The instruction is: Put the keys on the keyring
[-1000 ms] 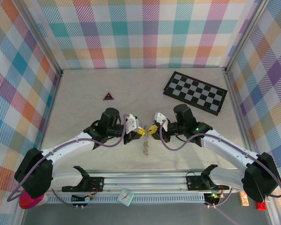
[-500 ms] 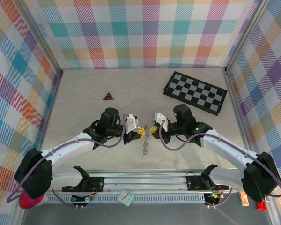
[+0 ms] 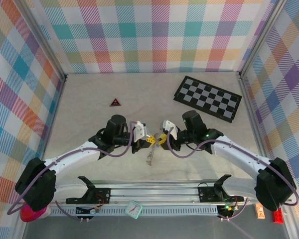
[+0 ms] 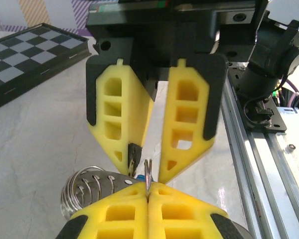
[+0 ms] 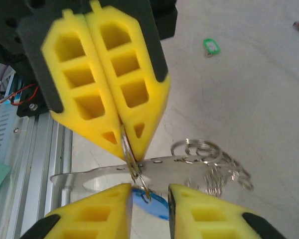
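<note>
Keyring (image 4: 89,186): thin silvery wire wound in shiny loops, held over the pale marbled bench (image 3: 89,99) where my two arms meet. Ring holder: flat dull-grey metal strip with holes, lying level just above my right jaws, more wire rings bunched along it. Left jaws, yellow latticed plastic, closed with the ring's wire pinched at their tips. Right jaws apart, a blue tag (image 5: 152,205) in the gap. Chequered board (image 3: 207,98) well apart, far right.

The right gripper (image 5: 149,191) shows its two yellow fingers slightly apart at the bottom edge, with a blue tag (image 5: 153,205) between them. Facing it, the left gripper (image 5: 125,144) pinches a small ring (image 5: 134,167). A flat silvery strip with holes and the coiled keyring (image 5: 197,148) lie just beyond.
</note>
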{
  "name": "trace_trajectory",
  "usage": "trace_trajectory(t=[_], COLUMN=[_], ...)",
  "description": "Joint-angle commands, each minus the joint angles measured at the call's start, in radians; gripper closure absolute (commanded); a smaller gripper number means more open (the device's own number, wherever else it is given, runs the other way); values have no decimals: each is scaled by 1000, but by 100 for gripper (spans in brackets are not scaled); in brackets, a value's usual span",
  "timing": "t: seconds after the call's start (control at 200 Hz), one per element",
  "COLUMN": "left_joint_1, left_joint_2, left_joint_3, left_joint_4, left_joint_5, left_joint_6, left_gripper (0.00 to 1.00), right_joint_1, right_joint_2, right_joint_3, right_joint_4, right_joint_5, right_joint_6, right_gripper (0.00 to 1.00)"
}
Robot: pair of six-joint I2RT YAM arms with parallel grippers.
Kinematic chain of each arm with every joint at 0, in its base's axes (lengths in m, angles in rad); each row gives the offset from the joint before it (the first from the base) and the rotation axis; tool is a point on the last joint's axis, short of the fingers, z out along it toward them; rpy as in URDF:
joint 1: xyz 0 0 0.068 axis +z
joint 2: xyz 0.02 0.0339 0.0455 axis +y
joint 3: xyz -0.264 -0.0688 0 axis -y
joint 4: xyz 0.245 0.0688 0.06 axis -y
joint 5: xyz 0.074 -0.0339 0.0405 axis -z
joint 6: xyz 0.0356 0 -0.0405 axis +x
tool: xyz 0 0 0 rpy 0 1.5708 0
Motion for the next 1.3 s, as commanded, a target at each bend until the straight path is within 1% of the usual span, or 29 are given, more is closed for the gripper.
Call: trace_trajectory(t=[0.0, 0.145, 0.325, 0.44, 0.51, 0.525, 0.585, 0.645, 0.68, 0.745, 0.83, 0.985, 1.19, 1.295], left_joint_1=[-12, -12, -11, -12, -12, -12, -12, -12, -11, -12, -12, -12, -12, -12], left_joint_2=[-21, -21, -21, -19, -17, -15, -17, -22, -24, -27, -24, -6, 0, 1], left_joint_3=[-13, -14, -16, -16, -16, -15, -13, -11, -8, 2, 19, 61, 74, 83], left_joint_4=[68, 76, 83, 85, 83, 82, 71, 54, 40, -1, -50, -133, -133, -159], left_joint_5=[44, 50, 53, 55, 43, 36, 9, -15, -26, -39, -48, -45, -32, -28], left_joint_6=[-2, -7, -13, -17, -21, -23, -25, -21, -15, 4, 25, 54, 59, 75], left_gripper=[100, 100, 100, 100, 100, 100, 88, 80, 77, 76, 77, 82, 85, 93], right_joint_1=[1, 1, 1, 1, 1, 1, 1, 1, 1, 3, 6, 26, 70, 80], right_joint_2=[-40, -28, 5, 16, 20, 19, 19, 17, 16, 16, 21, 42, 102, 120], right_joint_3=[-26, -35, -32, -34, -32, -32, -25, -12, -2, 24, 62, 131, 219, 251], right_joint_4=[69, 117, 159, 191, 198, 196, 169, 122, 87, 13, -71, -196, -303, -323], right_joint_5=[-36, -62, -90, -103, -112, -113, -102, -86, -77, -60, -41, -12, 39, 37], right_joint_6=[6, 27, 48, 63, 62, 60, 42, 14, -6, -43, -87, -149, -204, -210], right_gripper=[73, 74, 82, 90, 100, 100, 100, 100, 100, 100, 100, 100, 100, 100])
